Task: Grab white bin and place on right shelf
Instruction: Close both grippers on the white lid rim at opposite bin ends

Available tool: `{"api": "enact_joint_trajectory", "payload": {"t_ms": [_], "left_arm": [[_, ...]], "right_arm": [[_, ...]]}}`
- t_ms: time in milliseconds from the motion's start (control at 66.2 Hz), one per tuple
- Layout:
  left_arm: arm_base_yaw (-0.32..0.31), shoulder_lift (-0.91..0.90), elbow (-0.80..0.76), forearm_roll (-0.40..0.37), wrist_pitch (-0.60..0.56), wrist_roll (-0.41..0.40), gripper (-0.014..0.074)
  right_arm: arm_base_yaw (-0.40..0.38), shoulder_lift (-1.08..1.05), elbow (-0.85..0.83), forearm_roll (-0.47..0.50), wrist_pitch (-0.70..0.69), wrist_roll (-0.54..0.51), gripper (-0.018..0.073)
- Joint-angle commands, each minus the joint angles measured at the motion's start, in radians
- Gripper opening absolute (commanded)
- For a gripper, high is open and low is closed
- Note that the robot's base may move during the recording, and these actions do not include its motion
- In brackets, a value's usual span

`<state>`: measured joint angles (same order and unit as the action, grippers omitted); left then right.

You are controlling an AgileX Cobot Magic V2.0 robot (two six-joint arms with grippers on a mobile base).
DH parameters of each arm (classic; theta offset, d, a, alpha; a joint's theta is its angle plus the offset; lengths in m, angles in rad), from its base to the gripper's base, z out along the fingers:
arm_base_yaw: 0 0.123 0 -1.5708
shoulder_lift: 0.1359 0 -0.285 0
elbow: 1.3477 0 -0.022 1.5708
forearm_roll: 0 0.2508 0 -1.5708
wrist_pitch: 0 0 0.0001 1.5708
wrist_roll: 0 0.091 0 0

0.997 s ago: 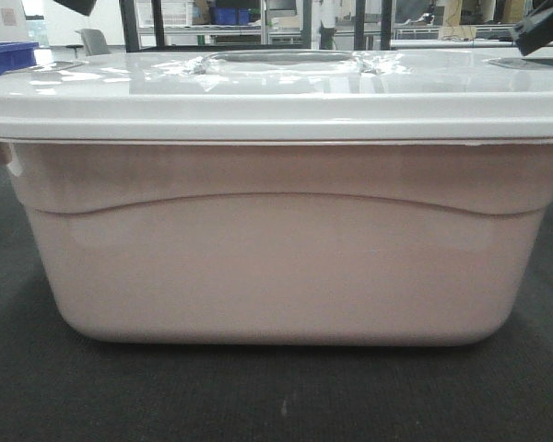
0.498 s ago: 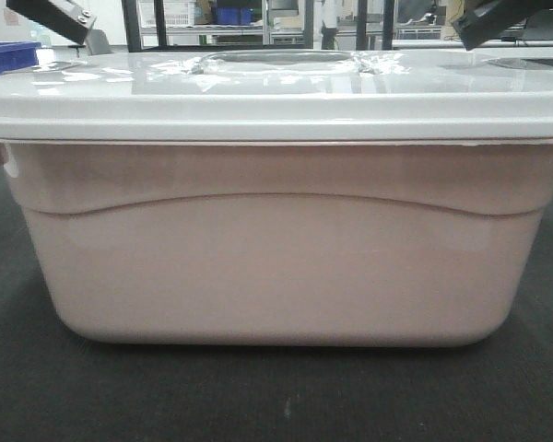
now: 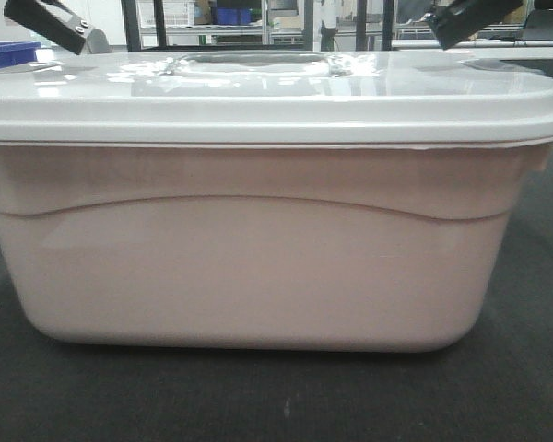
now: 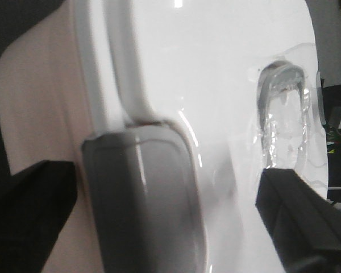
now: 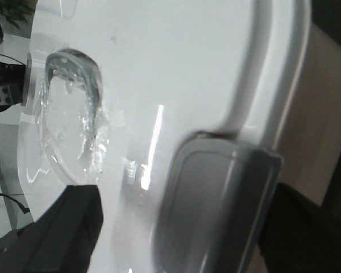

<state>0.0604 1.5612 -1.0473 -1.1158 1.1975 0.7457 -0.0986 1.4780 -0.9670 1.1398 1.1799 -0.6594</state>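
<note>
The white bin (image 3: 258, 267) fills the front view: a pinkish tub with a curved ridge, standing on a dark mat. Its glossy white lid (image 3: 276, 92) has a recessed handle (image 3: 249, 61). My left gripper (image 3: 51, 23) hovers over the lid's left end and my right gripper (image 3: 470, 18) over its right end. In the left wrist view the open left gripper (image 4: 162, 187) straddles a grey latch (image 4: 142, 199) on the lid's edge. In the right wrist view the open right gripper (image 5: 182, 205) straddles the other grey latch (image 5: 216, 205). The right shelf is out of view.
A blue crate (image 3: 5, 53) sits behind the bin at far left. Dark uprights (image 3: 129, 23) and distant racks holding blue crates (image 3: 226, 14) stand behind. The dark mat (image 3: 276, 396) runs in front of the bin.
Both grippers have come down into view and moved inward over the lid's ends. The bin now sits further left in the front view, its right end showing.
</note>
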Motion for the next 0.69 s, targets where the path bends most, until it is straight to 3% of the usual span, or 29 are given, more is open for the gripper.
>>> {"api": "enact_joint_trajectory", "payload": {"t_ms": [0, 196, 680], "left_arm": [[-0.006, -0.031, -0.022, -0.054, 0.119, -0.007, 0.0542], [-0.006, -0.031, -0.022, -0.038, 0.119, -0.012, 0.0533], [-0.006, -0.031, -0.022, -0.038, 0.119, -0.012, 0.0404]], "right_arm": [[0.003, -0.033, -0.022, 0.09, 0.117, -0.016, 0.0622], [0.003, -0.033, -0.022, 0.09, 0.114, -0.016, 0.0622], [0.003, -0.033, -0.022, 0.09, 0.098, -0.016, 0.0622]]}}
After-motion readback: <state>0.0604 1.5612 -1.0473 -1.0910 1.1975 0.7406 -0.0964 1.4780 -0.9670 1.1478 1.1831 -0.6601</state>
